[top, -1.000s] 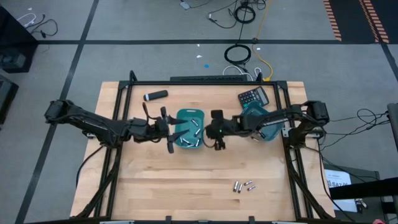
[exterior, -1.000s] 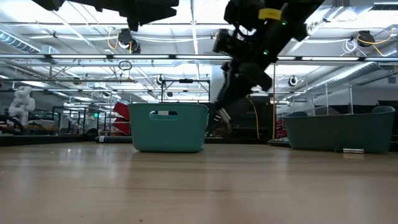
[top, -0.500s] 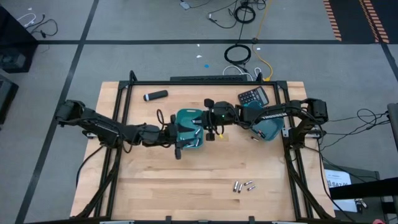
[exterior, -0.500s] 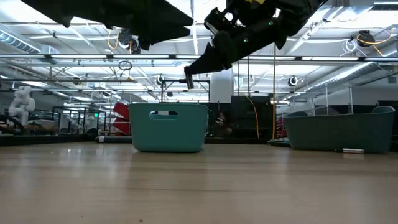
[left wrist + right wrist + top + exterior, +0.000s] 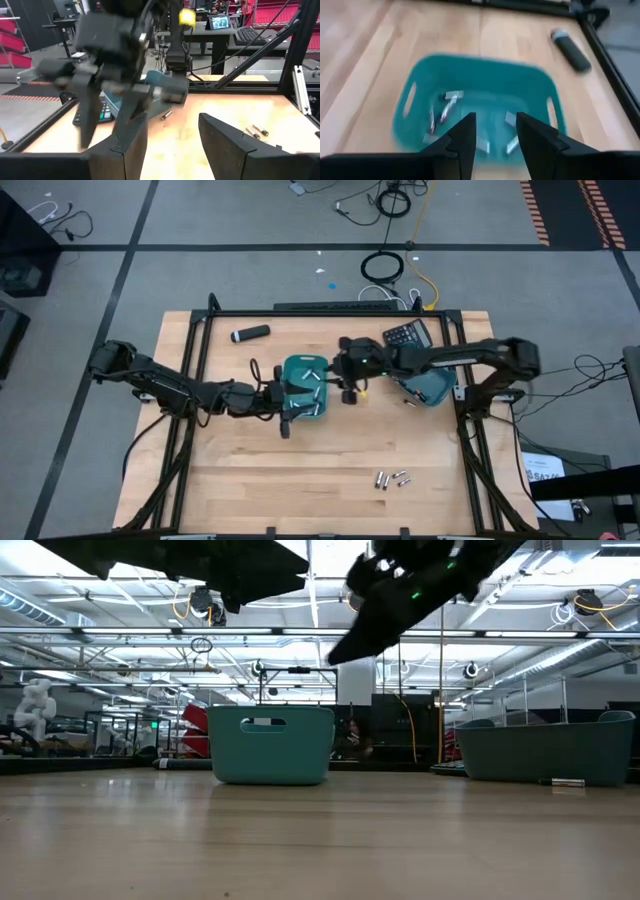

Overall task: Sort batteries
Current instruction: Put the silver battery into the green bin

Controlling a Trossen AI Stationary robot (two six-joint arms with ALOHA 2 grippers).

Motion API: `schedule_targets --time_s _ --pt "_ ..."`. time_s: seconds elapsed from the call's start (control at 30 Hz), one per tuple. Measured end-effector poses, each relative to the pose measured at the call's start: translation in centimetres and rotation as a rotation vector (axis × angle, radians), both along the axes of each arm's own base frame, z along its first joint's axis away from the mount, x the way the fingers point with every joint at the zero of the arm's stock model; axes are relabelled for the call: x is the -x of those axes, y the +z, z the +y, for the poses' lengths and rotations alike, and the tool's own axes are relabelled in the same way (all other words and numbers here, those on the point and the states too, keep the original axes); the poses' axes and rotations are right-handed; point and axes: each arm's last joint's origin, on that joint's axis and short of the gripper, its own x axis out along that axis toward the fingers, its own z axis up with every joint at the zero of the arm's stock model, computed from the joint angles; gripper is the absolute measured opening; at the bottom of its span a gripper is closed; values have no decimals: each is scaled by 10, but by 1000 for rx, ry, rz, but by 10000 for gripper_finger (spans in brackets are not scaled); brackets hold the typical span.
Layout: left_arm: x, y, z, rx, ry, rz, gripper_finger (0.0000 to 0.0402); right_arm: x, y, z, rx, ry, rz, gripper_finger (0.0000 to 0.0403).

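The left teal bin holds several small silvery batteries. My right gripper hovers open above the bin's right side, looking down into it, with nothing between the fingers. In the low view it is a blurred dark shape high over the bin. My left gripper is open and empty at the bin's near-left corner. A few more batteries lie flat on the wood near the near edge. One battery lies beside the right teal bin.
A dark calculator lies at the far edge behind the right bin. A black cylinder with a white tip lies at the far left. Black frame rails run along both table sides. Bare wood spreads across the near half.
My right gripper rose beside the bin's right side and swung over the bin. Half a second ago a small dark piece showed at its fingertips in the low view; it no longer shows. My left arm reached rightward toward the bin's near-left corner.
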Motion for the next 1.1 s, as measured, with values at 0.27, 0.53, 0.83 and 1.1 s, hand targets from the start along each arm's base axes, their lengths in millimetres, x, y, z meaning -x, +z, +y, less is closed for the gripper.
schedule_targets --time_s 0.27,0.53,0.83,1.1 --pt "-3 0 15 1 35 2 186 58 29 6 -61 -121 229 134" --pt "-4 0 24 3 54 2 186 73 14 16 -134 -161 457 134" --pt "-6 2 31 7 46 0 186 79 -35 54 -53 -77 934 135" --pt "-6 2 37 -24 51 8 186 93 -77 80 119 216 1436 188"
